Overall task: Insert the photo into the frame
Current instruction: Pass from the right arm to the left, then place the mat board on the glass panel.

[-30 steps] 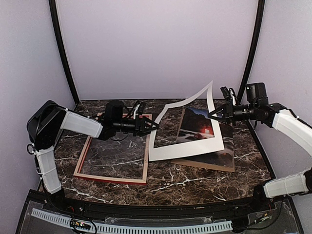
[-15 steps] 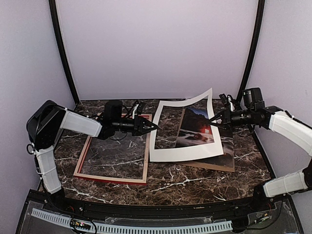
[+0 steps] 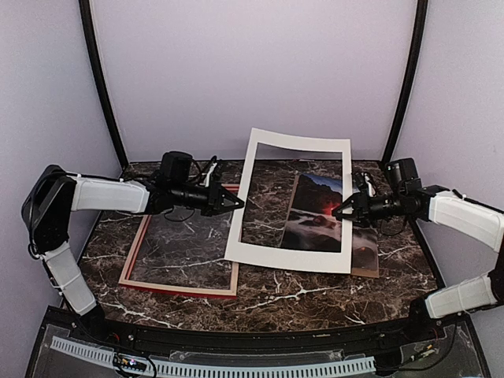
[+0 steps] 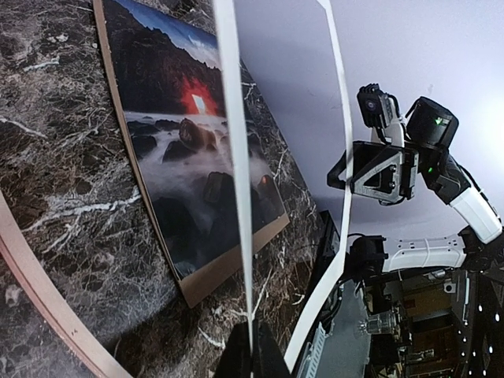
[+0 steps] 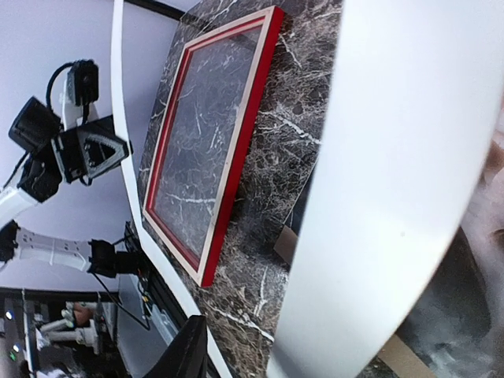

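The left gripper [image 3: 236,203] is pinching, with closed jaws, the left border of the white mat [image 3: 287,258]. This thin, stiff card with a rectangular opening is therefore held above the table, probably to take it off the photo [image 3: 315,213]. The right gripper [image 3: 340,211] is reaching to the mat's right border, with its jaws opening. The photo, a dark print with a red glow, is lying flat on the brown backing board [image 3: 364,264] at the right of the marble table [image 3: 315,295], while the frame [image 3: 181,285], with thin rails, pale wood upward and red sides, is lying flat at the left.
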Controlling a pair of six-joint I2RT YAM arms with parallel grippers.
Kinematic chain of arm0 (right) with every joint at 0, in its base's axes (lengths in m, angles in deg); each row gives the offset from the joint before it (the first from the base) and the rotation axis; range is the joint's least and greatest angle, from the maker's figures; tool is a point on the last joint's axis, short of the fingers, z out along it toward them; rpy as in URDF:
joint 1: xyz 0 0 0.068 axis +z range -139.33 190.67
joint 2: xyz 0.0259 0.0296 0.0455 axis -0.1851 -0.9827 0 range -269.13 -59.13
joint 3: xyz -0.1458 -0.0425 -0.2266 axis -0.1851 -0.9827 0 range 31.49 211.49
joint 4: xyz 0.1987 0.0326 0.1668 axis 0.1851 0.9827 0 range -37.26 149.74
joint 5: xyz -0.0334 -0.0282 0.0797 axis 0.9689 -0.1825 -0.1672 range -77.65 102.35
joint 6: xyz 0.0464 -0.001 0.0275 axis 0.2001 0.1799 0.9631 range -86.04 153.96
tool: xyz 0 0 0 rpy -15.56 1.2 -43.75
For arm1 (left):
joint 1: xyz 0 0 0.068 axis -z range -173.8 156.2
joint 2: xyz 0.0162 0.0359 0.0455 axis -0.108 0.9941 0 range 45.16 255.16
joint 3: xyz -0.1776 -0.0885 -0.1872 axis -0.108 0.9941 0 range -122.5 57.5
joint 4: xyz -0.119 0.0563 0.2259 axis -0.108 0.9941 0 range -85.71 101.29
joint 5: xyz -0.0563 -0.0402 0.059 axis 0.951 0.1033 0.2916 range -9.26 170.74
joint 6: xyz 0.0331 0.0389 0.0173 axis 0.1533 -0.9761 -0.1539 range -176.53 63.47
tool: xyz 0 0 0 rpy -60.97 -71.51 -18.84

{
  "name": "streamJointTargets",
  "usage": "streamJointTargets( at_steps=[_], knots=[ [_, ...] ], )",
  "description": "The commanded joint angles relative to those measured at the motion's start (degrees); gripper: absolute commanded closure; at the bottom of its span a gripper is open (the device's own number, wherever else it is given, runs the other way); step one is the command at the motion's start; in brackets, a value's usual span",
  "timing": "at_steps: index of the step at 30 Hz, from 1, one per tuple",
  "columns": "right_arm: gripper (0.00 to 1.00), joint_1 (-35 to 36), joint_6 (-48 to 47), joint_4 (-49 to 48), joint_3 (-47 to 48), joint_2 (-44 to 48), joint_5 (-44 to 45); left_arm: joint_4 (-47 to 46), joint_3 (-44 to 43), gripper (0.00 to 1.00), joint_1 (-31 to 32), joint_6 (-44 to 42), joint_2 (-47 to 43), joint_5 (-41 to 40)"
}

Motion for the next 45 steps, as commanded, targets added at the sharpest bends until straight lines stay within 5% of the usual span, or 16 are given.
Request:
streamJointTargets(
  at_steps=[1, 12, 21, 30, 45],
  knots=[
    [0.61, 1.30, 0.94, -3.62, -1.99, -0.73, 1.81, 14.92, -1.58, 1.00, -1.21, -4.17, -5.13, -1.64],
    [0.39, 1.40, -1.77, 0.59, -3.75, -1.38, 10.01, 45.31, -2.03, 1.00, -8.90, -19.03, -15.49, -11.67],
    [0.37, 1.40, -2.26, -1.80, -4.98, -4.62, 10.52, 67.52, -6.51, 1.00, -16.06, -30.32, -18.66, -25.66],
    [0.36, 1.43, -3.65, -2.53, -3.56, -8.47, 10.29, 73.75, -9.01, 1.00, -21.27, -33.88, -19.11, -37.34],
    [0.36, 1.41, -3.69, -4.32, -3.07, -12.61, 9.66, 71.68, -8.93, 1.00, -23.67, -33.28, -14.70, -40.46]
  ],
)
